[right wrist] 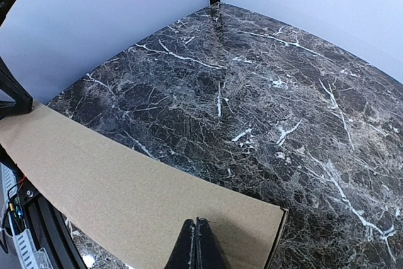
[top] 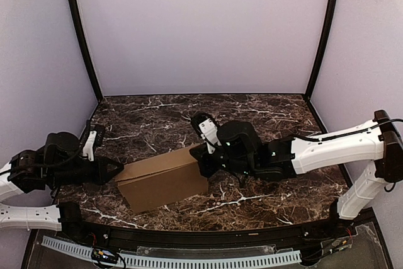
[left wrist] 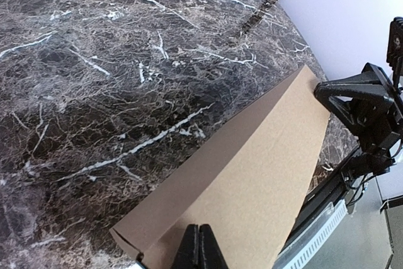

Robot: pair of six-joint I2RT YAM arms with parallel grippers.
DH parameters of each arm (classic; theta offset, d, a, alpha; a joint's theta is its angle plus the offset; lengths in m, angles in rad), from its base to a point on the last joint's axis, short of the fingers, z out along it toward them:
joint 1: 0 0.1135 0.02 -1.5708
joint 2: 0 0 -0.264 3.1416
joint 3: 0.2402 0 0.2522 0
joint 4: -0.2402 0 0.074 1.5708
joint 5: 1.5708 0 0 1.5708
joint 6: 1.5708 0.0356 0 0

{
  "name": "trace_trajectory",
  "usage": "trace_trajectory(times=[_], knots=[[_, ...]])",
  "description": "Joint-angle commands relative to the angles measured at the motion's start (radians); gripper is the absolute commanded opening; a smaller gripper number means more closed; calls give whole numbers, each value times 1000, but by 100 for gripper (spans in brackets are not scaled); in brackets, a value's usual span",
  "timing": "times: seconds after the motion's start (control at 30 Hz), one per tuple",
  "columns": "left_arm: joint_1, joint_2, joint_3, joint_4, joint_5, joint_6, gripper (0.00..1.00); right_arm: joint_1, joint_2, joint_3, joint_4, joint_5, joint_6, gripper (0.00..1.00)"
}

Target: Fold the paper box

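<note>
**Paper box [top: 164, 184] pinned end to end between 2 closed grippers, folding seemingly near its finish**

The box lies on the marble bench [top: 264, 118], near its front edge, turned slightly askew and looking like a closed brown block. The left gripper [top: 117, 171] meets its left end and the right gripper [top: 203, 159] its right end. Each has its fingers pressed together with nothing between them, so they push rather than hold. I judge this a squaring or tucking step. Next, 1 gripper likely has to brace while the other presses a flap home, gently enough not to crush the corrugated board. The perforated rail [top: 189, 261] runs close in front, and the pale walls [top: 201, 29] and black posts [top: 82, 36] stand well apart, leaving little room forward if the box slides.
</note>
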Motion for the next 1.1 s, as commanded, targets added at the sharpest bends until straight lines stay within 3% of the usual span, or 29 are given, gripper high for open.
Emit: trace_trajectory(times=[0.0, 0.27, 0.57, 0.8, 1.07], knots=[[-1, 68, -129, -66, 128, -68, 1, 4, 63, -67, -254, -10, 14, 0], [-7, 123, -190, 22, 186, -84, 1, -10, 45, -66, -298, 47, 22, 0], [-39, 338, -209, 319, 212, -43, 1, -103, -23, -131, -315, 76, 23, 0], [-42, 569, -133, 527, 282, 46, 1, -247, -30, -143, -303, 67, -41, 0], [-41, 703, 11, 541, 273, 150, 1, -326, -78, -132, -301, 35, -112, 0]])
